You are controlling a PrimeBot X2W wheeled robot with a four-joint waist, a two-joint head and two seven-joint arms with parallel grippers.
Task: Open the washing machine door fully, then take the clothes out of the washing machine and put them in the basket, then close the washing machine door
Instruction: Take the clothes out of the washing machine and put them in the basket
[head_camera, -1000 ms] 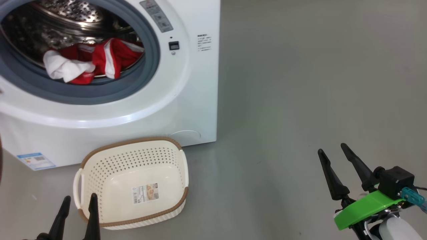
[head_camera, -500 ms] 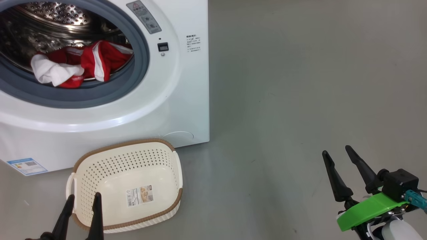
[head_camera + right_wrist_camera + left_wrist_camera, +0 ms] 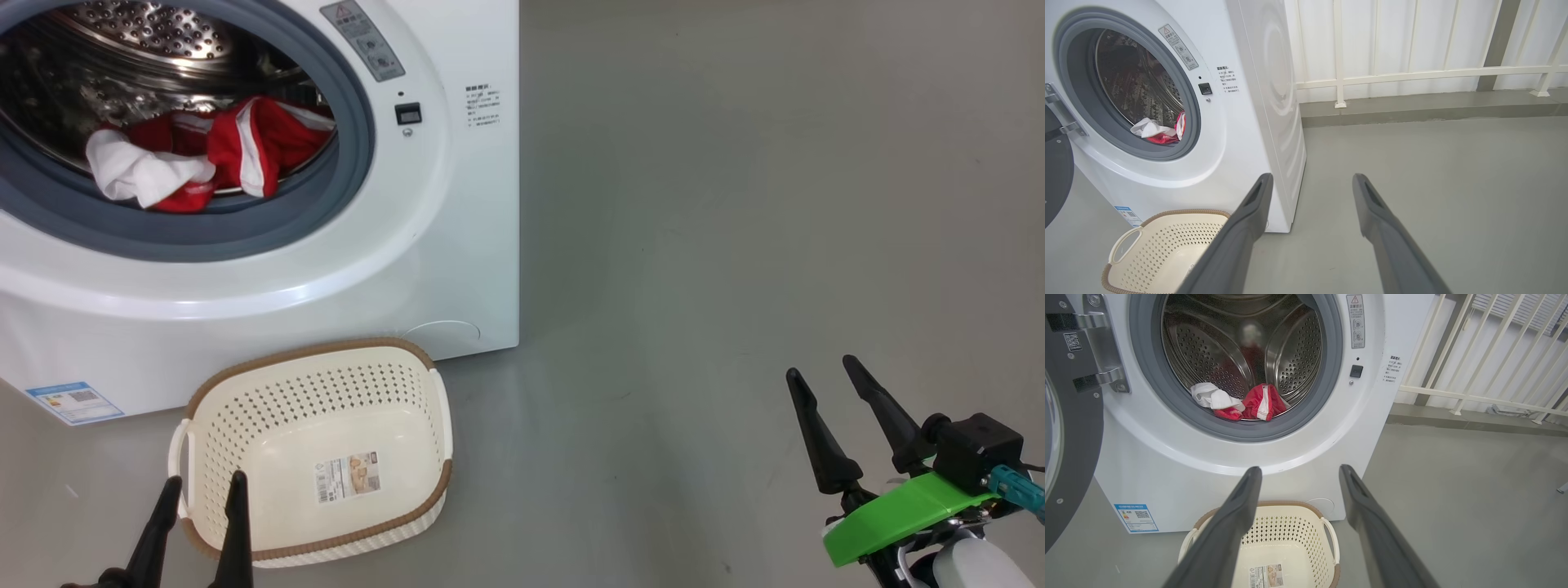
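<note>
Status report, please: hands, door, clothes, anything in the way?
Hands open, holding nothing: left hand, right hand. The washing machine door swung open; clothes in drum, basket below has no clothes. No obstacle seen.

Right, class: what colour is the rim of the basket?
Brown, woven-look; the basket itself is cream. Best in the head view.

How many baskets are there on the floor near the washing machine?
1. The basket stands on the floor right in front of the washing machine, below its drum opening. More could stand beyond the frames.
</note>
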